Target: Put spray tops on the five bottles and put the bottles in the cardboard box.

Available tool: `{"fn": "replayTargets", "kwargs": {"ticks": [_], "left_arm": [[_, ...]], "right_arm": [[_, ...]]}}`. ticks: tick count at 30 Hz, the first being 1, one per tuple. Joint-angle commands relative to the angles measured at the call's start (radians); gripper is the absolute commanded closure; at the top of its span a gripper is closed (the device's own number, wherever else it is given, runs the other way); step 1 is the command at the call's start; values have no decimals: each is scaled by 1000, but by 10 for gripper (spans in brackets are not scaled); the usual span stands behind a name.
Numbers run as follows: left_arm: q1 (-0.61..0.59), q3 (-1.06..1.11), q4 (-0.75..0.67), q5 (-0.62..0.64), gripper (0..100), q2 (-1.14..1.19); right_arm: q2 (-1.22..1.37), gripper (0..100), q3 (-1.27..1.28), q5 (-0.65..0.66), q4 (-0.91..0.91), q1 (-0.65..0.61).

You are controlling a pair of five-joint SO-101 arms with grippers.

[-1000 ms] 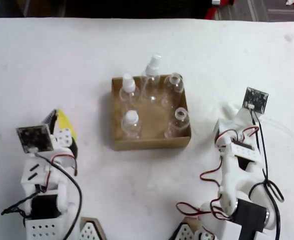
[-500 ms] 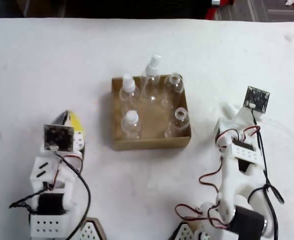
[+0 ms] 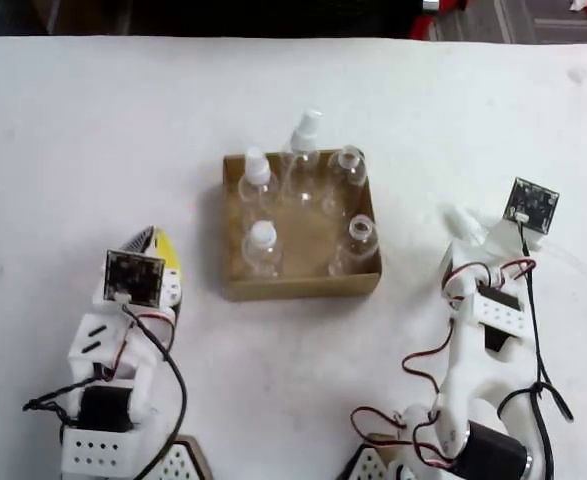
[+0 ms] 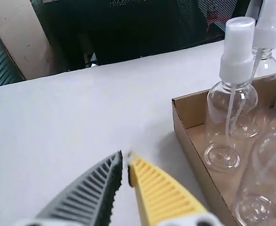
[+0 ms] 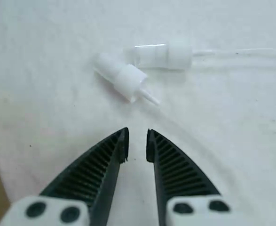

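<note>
Your right gripper (image 5: 137, 141) has its black fingers (image 5: 107, 162) parted by only a narrow slot, with nothing between them. Just ahead of the tips the nearer spray top (image 5: 125, 81) lies on its side. A second spray top (image 5: 165, 55) lies close beyond it, and you cannot tell whether the two touch. In the high view the pair sits on the table (image 3: 123, 120) at about 3 o'clock from the cardboard box (image 3: 303, 286). I judge you need to spread the fingers wider before lowering and close on the thick white collar, not the thin tube. Come in squarely so the second one is not nudged into rolling. Two bottles in the box lack tops, one at about 1 o'clock (image 3: 348, 165) and one near 4 o'clock (image 3: 359, 232). The nearer is likely the easier target, and the tube should enter the neck first. Your left gripper (image 4: 124, 164), at about 9 o'clock from the box, has its grey and yellow fingers almost together and empty. It could steady that bottle.
</note>
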Motion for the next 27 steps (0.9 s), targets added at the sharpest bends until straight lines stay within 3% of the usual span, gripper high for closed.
{"fn": "replayTargets", "kwargs": {"ticks": [1,9,15,18,23,27], "left_arm": [[13,-44,68,-5,977,-16],[15,-63,97,-5,977,-16],[15,-63,98,-5,977,-16],[15,-63,98,-5,977,-16],[15,-63,98,-5,977,-16],[36,-61,98,-5,977,-16]], "right_arm": [[-44,944,-11,-2,2,21],[-148,803,-107,28,-1,143],[-166,796,-249,359,45,157],[-94,796,-419,537,191,143],[130,796,-881,588,545,160],[341,794,-1206,793,874,140]]}}
